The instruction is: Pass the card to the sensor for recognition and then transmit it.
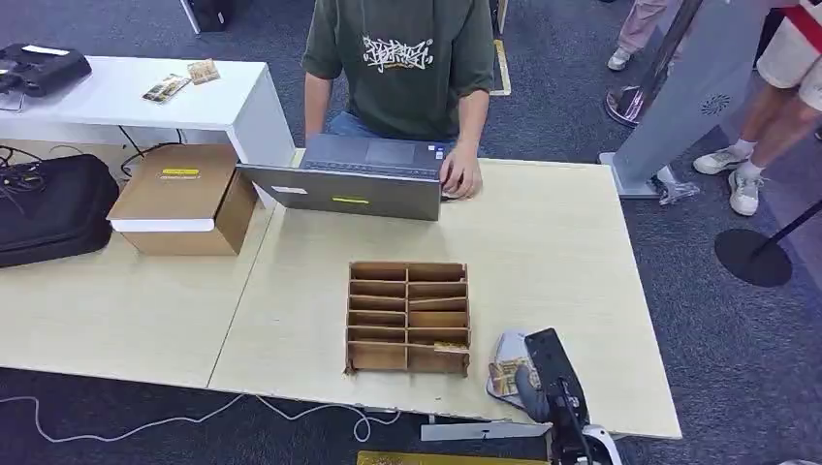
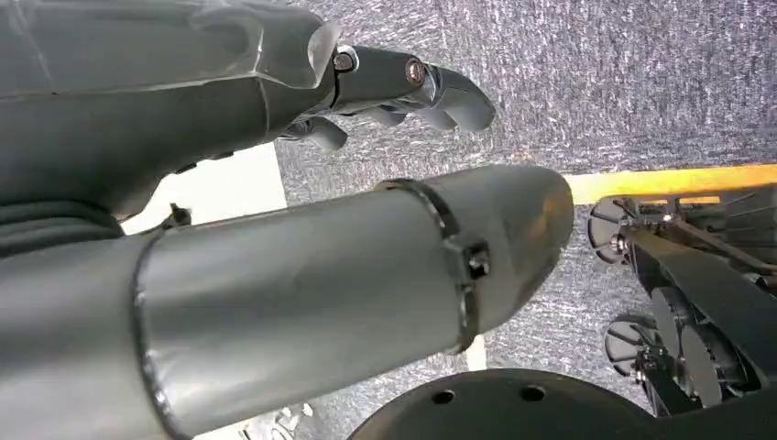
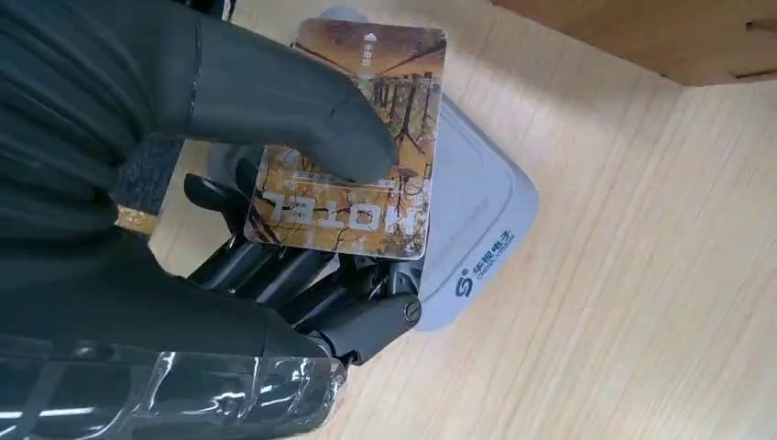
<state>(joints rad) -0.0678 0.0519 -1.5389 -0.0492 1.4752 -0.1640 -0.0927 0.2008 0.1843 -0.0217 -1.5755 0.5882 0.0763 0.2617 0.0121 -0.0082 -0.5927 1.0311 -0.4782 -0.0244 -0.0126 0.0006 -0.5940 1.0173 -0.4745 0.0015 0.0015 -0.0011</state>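
Head view, left to right. At the far left of the frame a black bag [image 1: 53, 208] lies on the counter [image 1: 582, 262], with a closed cardboard box [image 1: 184, 199] just to its right. At centre top a person's hand [image 1: 460, 177] rests at the edge of an open laptop [image 1: 354, 184], placed facing that person and away from the robot. Below it, at centre, stands a slotted cardboard card organiser [image 1: 408, 317], its compartments open upward so that cards can be dropped in or drawn out (one slot at its lower right appears to hold a card edge).

At the lower right of the frame the right hand [image 1: 543, 373] hangs over the grey card reader [image 1: 504, 354] near the counter's front edge. In the right wrist view the right hand pinches the hotel key card [image 3: 353, 137] between thumb and darker fingers, flat and face-up directly above the card reader's pad, presumably so the chip lies parallel to the sensing surface; whether the card touches the pad cannot be told. The step in hand is judged to be recognition, with passing on yet to come.

In the left wrist view the left hand [image 2: 394, 87] hangs beside the body over grey carpet, fingers open and extended and holding nothing.
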